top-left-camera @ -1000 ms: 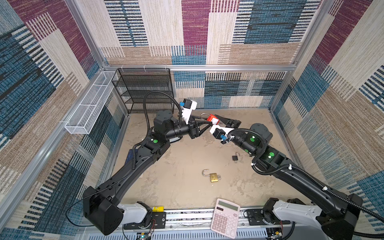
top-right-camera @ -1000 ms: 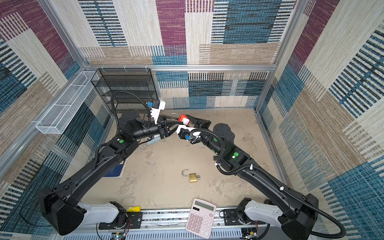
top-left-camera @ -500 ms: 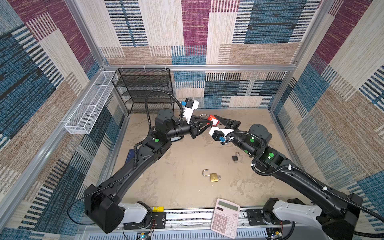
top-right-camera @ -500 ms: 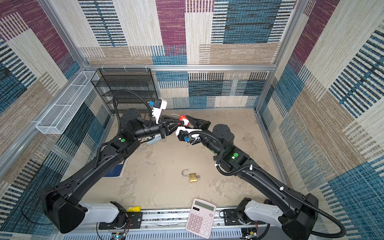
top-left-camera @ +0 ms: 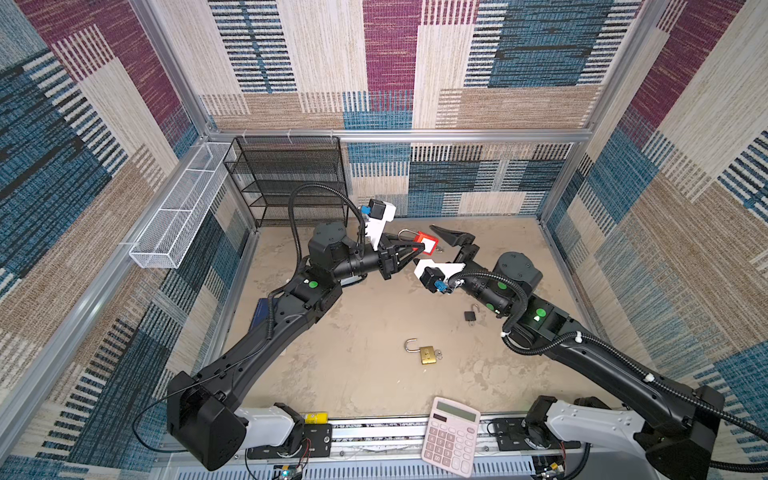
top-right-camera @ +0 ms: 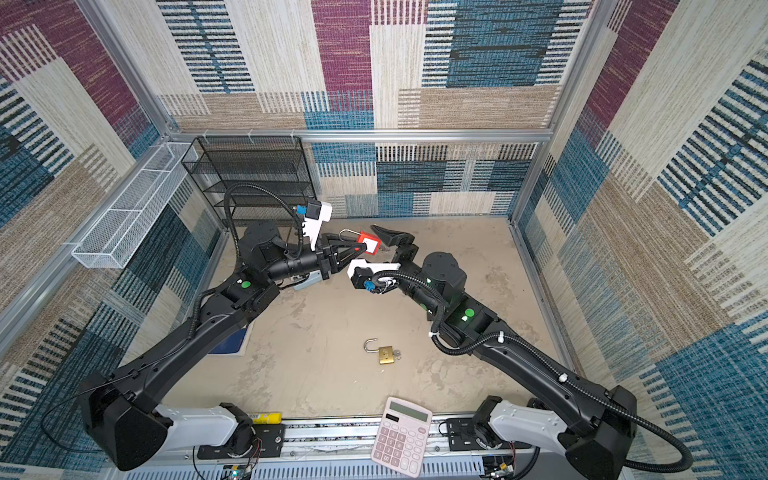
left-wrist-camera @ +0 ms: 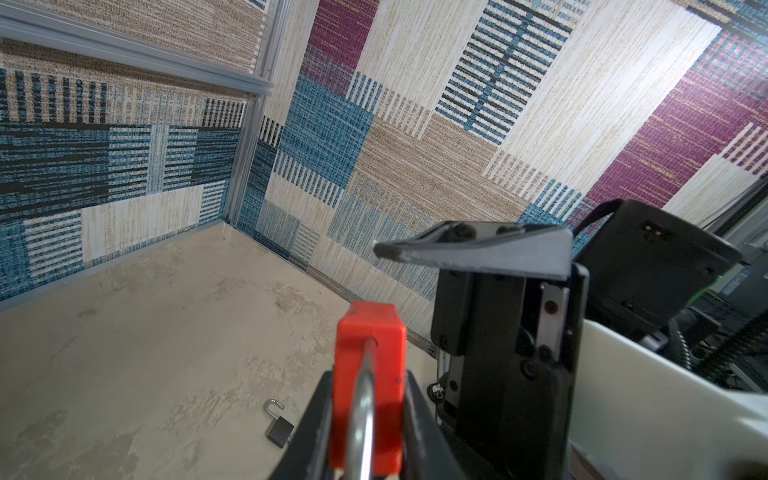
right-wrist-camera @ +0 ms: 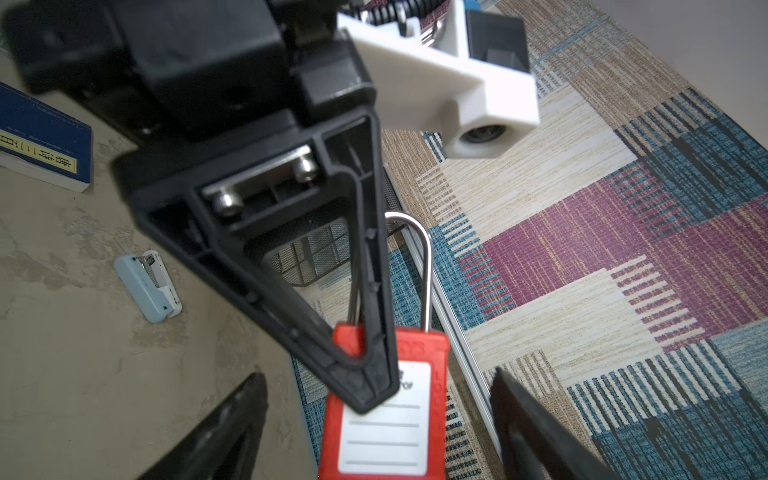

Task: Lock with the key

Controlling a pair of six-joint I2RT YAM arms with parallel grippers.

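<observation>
Red plastic and bright steel: the red padlock point(right-wrist-camera: 386, 415) hangs in mid-air near the back wall. The left gripper point(top-left-camera: 419, 248) pinches the top of its body between narrowed jaws, with the shackle pointing back along that arm. A second ago those jaws stood wider and the right gripper was drawn in at the lock's far end. Now the left has clamped down and the right gripper point(top-left-camera: 449, 245) has sprung wide, its fingers standing either side of the labelled body without touching it.

This reads as a handover just completed: the left arm alone carries the lock, freeing the right to work the key. A small metal piece shows at the lock's free end in a top view, too small to call a key with certainty. One shackle leg is hidden behind a finger, so it is unclear whether the shackle is seated.

Below, on the beige tabletop point(top-left-camera: 374, 386), lie a small black padlock point(top-left-camera: 470, 316) and a brass padlock point(top-left-camera: 427, 354), both with open shackles, with a pink calculator point(top-left-camera: 451, 440) at the front edge.
</observation>
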